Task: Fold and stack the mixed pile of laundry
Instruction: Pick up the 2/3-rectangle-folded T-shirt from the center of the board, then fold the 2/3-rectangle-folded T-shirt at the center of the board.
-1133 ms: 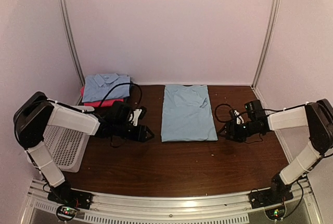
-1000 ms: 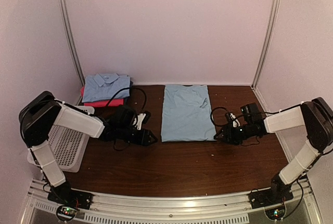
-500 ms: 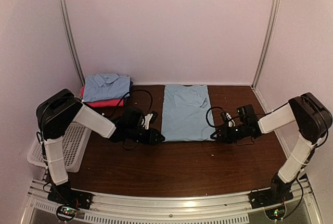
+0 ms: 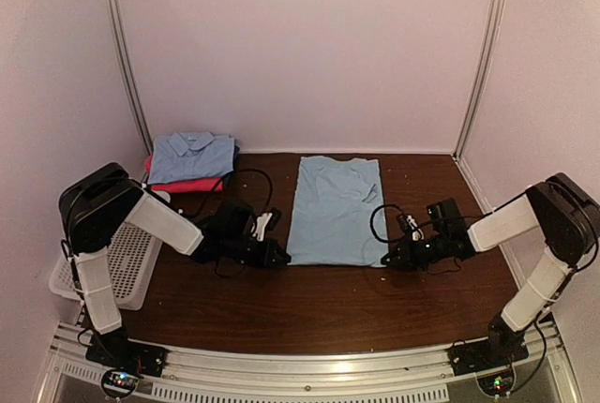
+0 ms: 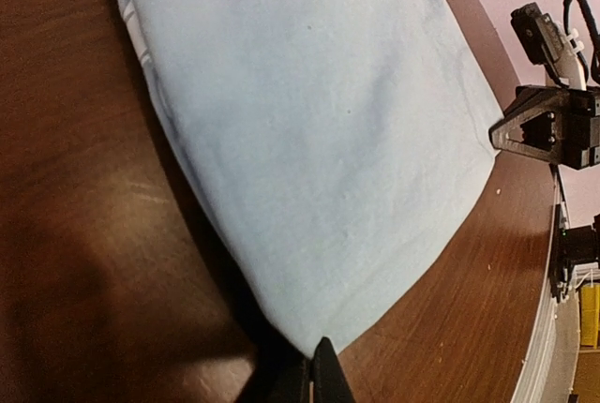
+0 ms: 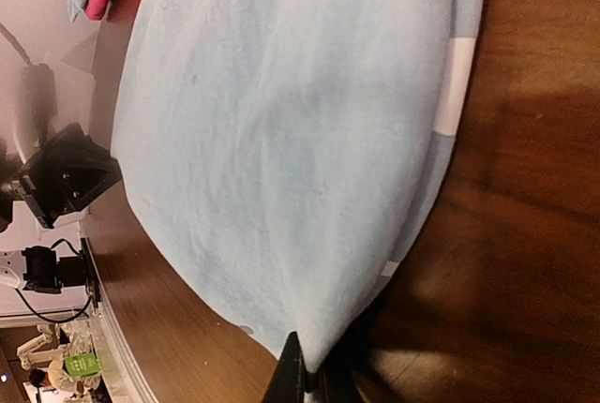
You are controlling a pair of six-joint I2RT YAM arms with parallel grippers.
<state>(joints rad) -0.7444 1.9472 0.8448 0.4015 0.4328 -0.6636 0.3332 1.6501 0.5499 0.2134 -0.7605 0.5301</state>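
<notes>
At the table's [image 4: 281,314] middle, a light blue shirt [image 4: 333,211] is laid flat, folded into a long rectangle. Its near left corner is pinched by the closed left end effector [image 4: 283,255], its near right corner by the closed right end effector [image 4: 385,261]. At the back left, a polo [image 4: 190,155] is stacked on a magenta cloth [image 4: 187,185], near a basket [image 4: 117,272].

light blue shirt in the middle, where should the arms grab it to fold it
Take the light blue shirt at its two near hem corners, each arm coming in low from its own side. It lies flat, long axis running away from the arms, leaving those corners thin and exposed. The left gripper and right gripper are shut on them.
</notes>
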